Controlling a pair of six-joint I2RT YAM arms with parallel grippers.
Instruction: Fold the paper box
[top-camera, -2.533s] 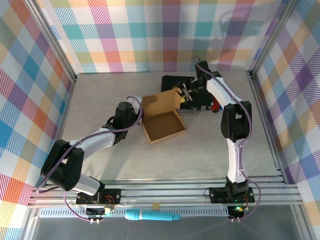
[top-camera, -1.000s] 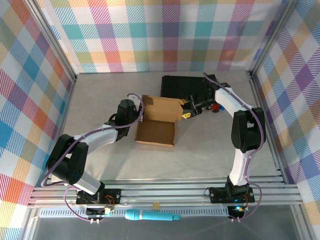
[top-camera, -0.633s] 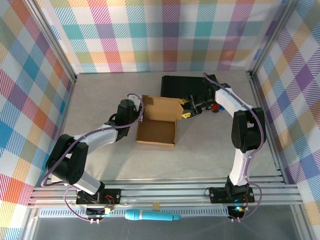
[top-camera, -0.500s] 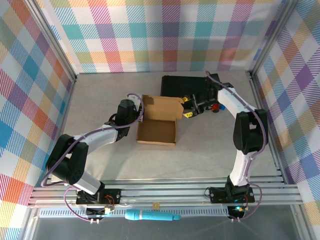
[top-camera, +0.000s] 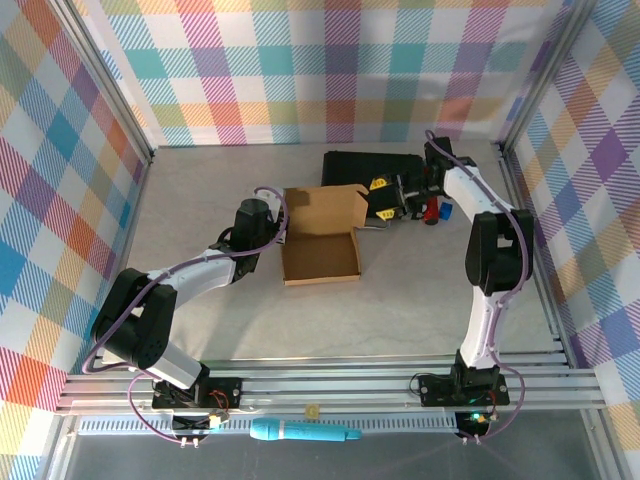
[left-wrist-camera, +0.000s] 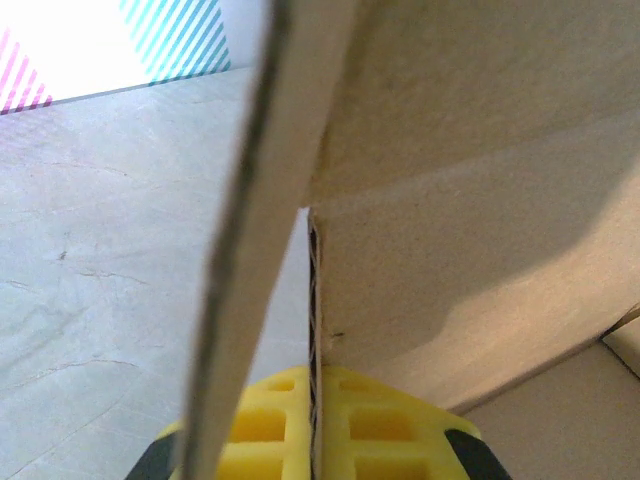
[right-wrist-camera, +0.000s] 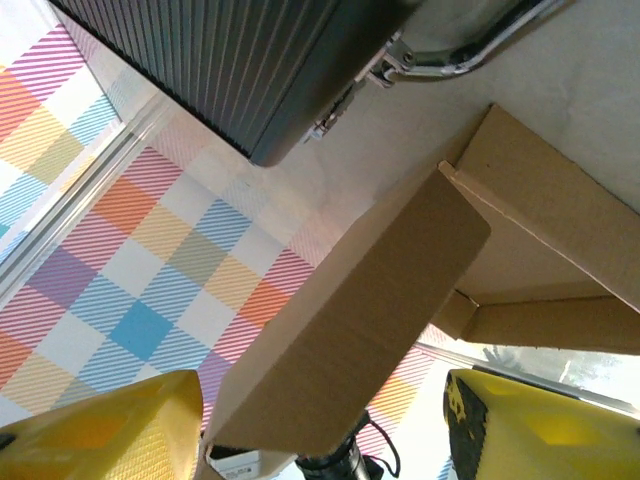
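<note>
Over the last half second the right gripper (top-camera: 383, 199) has drawn back toward the right of the frame. It has come off the lid's edge, and the paper box (top-camera: 320, 258) has turned a little, so its tray now sits squarer to the frame.

The box lies at the middle of the table (top-camera: 200, 180), open side up. Its tray shows only a bare cardboard floor inside low walls. The lid (top-camera: 322, 207) rises from the tray's upper edge and leans toward the black case (top-camera: 360, 168). How steeply it leans cannot be told. Tray and lid together run lengthwise from the lower to the upper part of the frame. The fold line between them lies left to right, slightly tilted.

The black case lies just above and right of the lid. Its inside cannot be seen, and its metal handle (right-wrist-camera: 470, 50) faces the box.

The left gripper (top-camera: 277, 236) is at the lid's left edge. In the left wrist view its yellow fingers (left-wrist-camera: 370, 425) are pressed together on that cardboard edge.

The right gripper's fingers (right-wrist-camera: 100, 430) stand partly open, just right of the lid and clear of it.
</note>
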